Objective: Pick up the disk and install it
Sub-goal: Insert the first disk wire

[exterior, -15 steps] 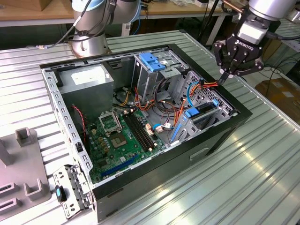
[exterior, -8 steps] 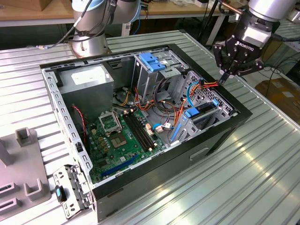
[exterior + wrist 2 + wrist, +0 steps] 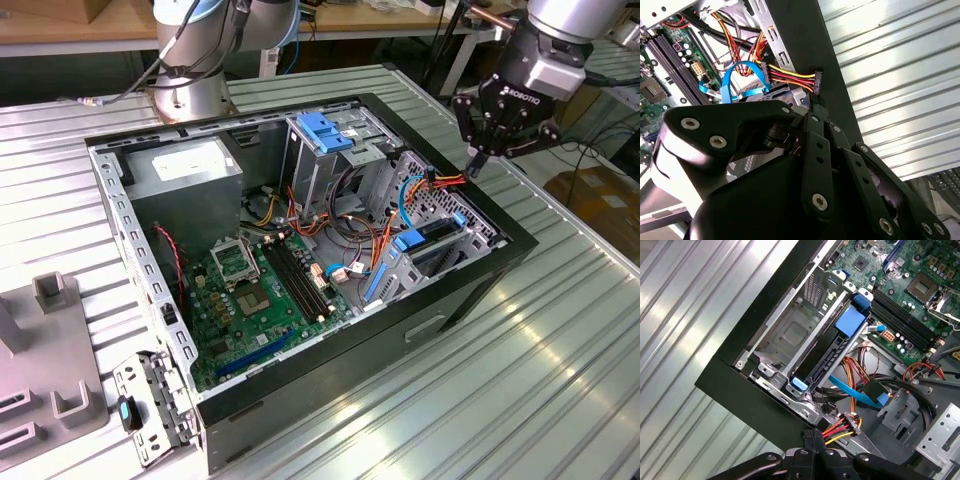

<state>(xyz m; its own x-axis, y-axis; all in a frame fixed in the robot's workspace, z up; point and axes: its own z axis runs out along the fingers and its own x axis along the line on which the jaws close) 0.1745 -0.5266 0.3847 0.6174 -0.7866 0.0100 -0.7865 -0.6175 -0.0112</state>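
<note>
**Operator:** What is closest to the camera?

**Spotter:** Your gripper (image 3: 813, 104). In both wrist views its black fingers (image 3: 807, 440) are pressed together. The tips sit right at the black plug (image 3: 817, 80) on the red and yellow wires (image 3: 837, 429). I can't tell if they pinch the plug or only touch it. They hold no disk.

**Operator:** So where is the disk?

**Spotter:** The disk (image 3: 826, 359) is down in the cage, in the corner of the case (image 3: 330, 370). In the exterior view the gripper hangs just above that corner.

**Operator:** What could go wrong?

**Spotter:** I think the wires are your big worry. They loop close around the fingers. If you move off fast, a wire may catch and tug the plug or the disk. The fingers are also close to the case wall and could bump it.

**Operator:** Which way does the disk lie?

**Spotter:** Its long side runs inward from that wall. One blue end is by the corner. The other blue end points in toward the board (image 3: 250, 290). It looks turned up on its edge, but I'm not sure.
</note>
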